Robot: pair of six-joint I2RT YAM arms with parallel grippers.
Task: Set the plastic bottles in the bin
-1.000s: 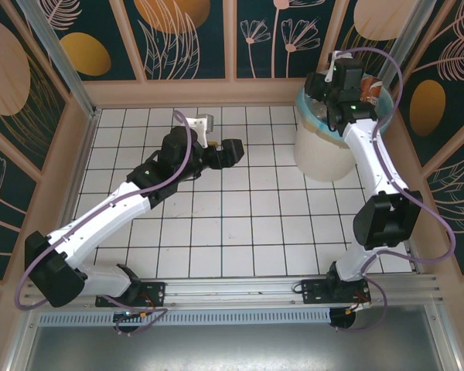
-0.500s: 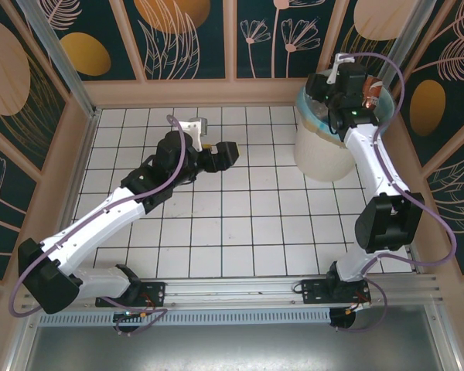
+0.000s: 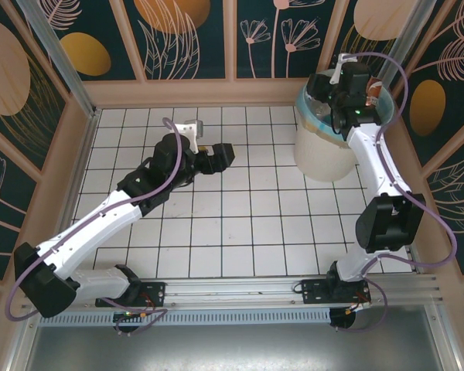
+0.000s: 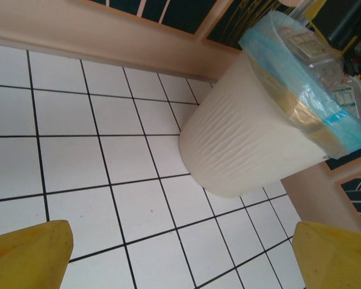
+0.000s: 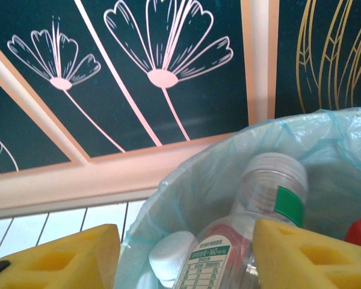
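The task is being judged as nearly finished. Every one of the small clear plastic bottles (image 5: 228, 241) being seen is lying inside the round cream-white bin lined with a light blue bag (image 3: 321, 158), which is standing at about one o'clock on the white tiled table (image 3: 240, 224). Red and white caps are being shown among them. Parts of the table are being hidden by the arms, so a leftover bottle cannot be ruled out.

The right gripper (image 3: 346, 91) is being held over the bin's mouth with its yellow fingers (image 5: 54, 253) spread. A red-labelled bottle is lying below and between them, and no grip on it is being shown.

The left gripper (image 3: 220, 153) is being held high over the table at about eleven o'clock from its middle. It is being pointed toward three o'clock at the bin (image 4: 240, 138), spread wide with nothing between the fingers.
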